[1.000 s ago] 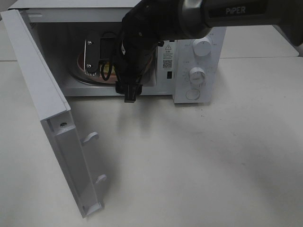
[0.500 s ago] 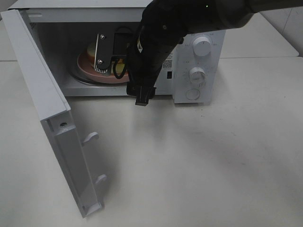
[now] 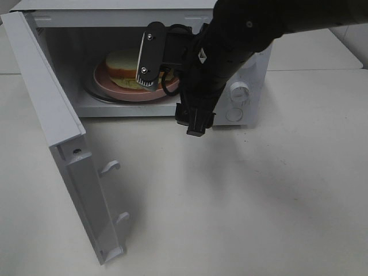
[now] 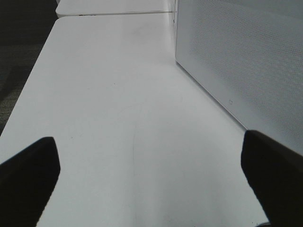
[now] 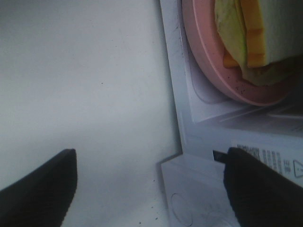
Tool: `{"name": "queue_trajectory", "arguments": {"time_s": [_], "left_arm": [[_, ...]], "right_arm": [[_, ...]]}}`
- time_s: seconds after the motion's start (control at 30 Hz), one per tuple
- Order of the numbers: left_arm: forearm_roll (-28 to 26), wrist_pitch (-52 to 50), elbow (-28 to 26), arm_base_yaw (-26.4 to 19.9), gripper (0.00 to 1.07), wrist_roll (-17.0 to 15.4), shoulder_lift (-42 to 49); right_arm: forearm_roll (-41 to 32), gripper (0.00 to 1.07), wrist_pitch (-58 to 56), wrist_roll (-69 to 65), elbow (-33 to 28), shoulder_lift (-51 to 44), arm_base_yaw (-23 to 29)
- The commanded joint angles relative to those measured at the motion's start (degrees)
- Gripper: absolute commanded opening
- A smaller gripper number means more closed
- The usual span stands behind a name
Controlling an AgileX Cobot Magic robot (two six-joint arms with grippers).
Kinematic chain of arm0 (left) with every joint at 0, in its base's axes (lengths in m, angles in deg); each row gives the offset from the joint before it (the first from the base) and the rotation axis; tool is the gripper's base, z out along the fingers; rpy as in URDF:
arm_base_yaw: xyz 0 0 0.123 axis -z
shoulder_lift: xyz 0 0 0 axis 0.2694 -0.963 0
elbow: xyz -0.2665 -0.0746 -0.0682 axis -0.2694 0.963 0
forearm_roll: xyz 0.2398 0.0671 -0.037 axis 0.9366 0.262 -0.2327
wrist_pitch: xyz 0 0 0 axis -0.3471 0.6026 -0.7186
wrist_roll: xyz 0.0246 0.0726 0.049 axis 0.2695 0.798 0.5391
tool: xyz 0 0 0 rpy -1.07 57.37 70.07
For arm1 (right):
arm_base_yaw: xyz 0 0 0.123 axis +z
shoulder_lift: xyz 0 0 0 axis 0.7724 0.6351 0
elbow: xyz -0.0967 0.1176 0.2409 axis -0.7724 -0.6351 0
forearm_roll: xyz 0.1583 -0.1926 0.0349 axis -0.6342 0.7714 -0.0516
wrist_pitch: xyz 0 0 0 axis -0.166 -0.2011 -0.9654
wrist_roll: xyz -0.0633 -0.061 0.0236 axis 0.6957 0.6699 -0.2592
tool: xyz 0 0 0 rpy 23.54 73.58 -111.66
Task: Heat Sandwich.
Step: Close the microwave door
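Upper left, the sandwich sits on its plate inside the open microwave. Right gripper hangs at the opening, spread and empty; left gripper is spread too.

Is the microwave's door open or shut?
Open. The white microwave door stands out wide to the side, and the white-bread sandwich on its round pink plate shows inside.

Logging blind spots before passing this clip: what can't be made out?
- Exterior high: the right arm covers part of the sandwich and plate, and the top of the microwave's control panel.
- Right wrist: the sandwich is cut off by the frame edge; the panel label is too blurred to read.
- Left wrist: only the left gripper's tips show; the sandwich is out of frame.
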Motion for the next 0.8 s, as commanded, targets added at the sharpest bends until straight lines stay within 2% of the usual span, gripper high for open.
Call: {"name": "queue_trajectory", "arguments": {"time_s": [0.03, 0.4, 0.8], "left_arm": [[-0.6, -0.9, 0.3, -0.1, 1.03, -0.2, 1.5], [-0.6, -0.9, 0.3, -0.1, 1.03, -0.2, 1.5], [-0.6, -0.9, 0.3, -0.1, 1.03, -0.2, 1.5]], "right_arm": [[-0.2, 0.8, -0.6, -2.7, -3.3, -3.6, 0.1], [-0.5, 0.77, -2.2, -17.4, -14.1, -14.6, 0.1], [-0.5, 0.76, -5.4, -29.9, -22.2, -25.4, 0.1]]}}
